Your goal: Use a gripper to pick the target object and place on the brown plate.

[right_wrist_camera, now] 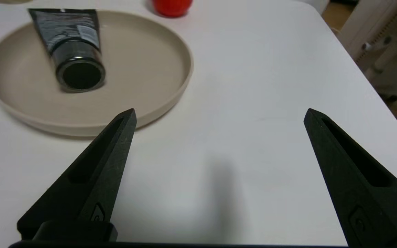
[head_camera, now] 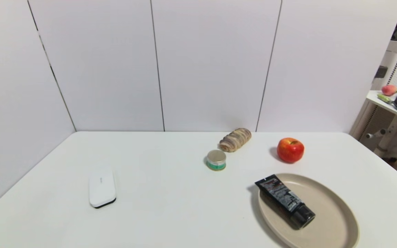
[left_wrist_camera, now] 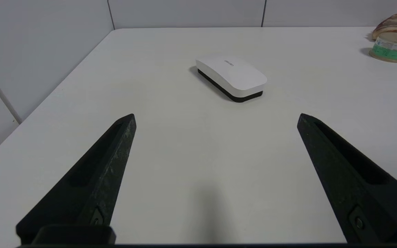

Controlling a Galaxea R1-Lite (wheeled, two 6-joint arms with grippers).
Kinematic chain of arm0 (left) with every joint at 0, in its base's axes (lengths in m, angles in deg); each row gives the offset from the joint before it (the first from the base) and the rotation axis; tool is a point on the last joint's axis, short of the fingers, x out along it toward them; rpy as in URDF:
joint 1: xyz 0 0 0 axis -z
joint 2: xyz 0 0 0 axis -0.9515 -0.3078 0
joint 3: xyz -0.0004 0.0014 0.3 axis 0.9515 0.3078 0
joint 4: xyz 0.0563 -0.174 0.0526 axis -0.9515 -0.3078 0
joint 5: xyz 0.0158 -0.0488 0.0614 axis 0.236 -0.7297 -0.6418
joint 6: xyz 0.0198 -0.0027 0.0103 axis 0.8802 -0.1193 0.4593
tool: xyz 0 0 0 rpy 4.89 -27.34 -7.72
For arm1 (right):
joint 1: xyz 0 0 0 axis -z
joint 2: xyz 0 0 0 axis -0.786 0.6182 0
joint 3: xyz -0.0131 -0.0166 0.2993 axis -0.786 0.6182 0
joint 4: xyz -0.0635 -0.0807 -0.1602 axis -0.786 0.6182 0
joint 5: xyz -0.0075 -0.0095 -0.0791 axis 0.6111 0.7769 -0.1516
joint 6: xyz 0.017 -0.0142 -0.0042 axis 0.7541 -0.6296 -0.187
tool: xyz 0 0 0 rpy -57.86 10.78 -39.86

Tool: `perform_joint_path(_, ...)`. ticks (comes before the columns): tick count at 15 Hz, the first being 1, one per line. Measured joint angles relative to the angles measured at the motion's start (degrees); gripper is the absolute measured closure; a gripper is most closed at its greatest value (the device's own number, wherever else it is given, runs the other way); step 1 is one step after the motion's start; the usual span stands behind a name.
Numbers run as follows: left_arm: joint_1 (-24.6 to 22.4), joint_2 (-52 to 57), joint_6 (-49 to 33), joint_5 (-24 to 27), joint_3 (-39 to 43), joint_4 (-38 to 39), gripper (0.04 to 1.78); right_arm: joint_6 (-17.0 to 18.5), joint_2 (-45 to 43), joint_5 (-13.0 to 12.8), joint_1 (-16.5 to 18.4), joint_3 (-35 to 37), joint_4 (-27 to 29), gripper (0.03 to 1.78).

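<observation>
The black tube (head_camera: 285, 201) lies on the brown plate (head_camera: 336, 220), crimped end overhanging its far-left rim. Both claws, right claw (right_wrist_camera: 219, 117) and left claw (left_wrist_camera: 215, 119), hang spread and empty over the table (head_camera: 171, 193), so the placing looks done.

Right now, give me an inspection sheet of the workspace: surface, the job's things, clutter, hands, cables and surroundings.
Surface: white table, bare between items.
Job's things: black squeeze tube lies on the brown plate, cap toward the robot, crimped end over the plate's far-left rim.
Clutter: red apple behind the plate; small round tin and a bread roll mid-table; white eraser-like block on the left.
Hands: left hand open, above the table near the white block, holding nothing; right hand open, above the table beside the plate, holding nothing.
Cables: nothing seen.
Surroundings: white wall panels behind; a side table with a brush and a peach at far right.
</observation>
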Motion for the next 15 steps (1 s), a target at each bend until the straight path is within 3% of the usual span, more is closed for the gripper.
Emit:
perform_joint_path(2, -0.02, 0.0, 0.0, 0.0, 0.0, 0.0, 0.13, 0.35, -3.58, 0.05, -2.9, 0.5, 0.69, 0.12)
perform_joint_path(6, -0.02, 0.0, 0.02, 0.02, 0.0, 0.0, 0.13, 1.54, -13.73, 1.73, -2.61, 0.63, 4.66, 0.12)
perform_joint_path(10, 0.0, 0.0, 0.0, 0.0, 0.0, 0.0, 0.13, 9.59, -16.81, 0.16, -2.3, 0.66, 5.18, 0.12)
perform_joint_path(15, 0.0, 0.0, 0.02, -0.02, 0.0, -0.02, 0.13, 9.53, -17.37, 0.0, -2.28, 0.68, 5.12, 0.12)
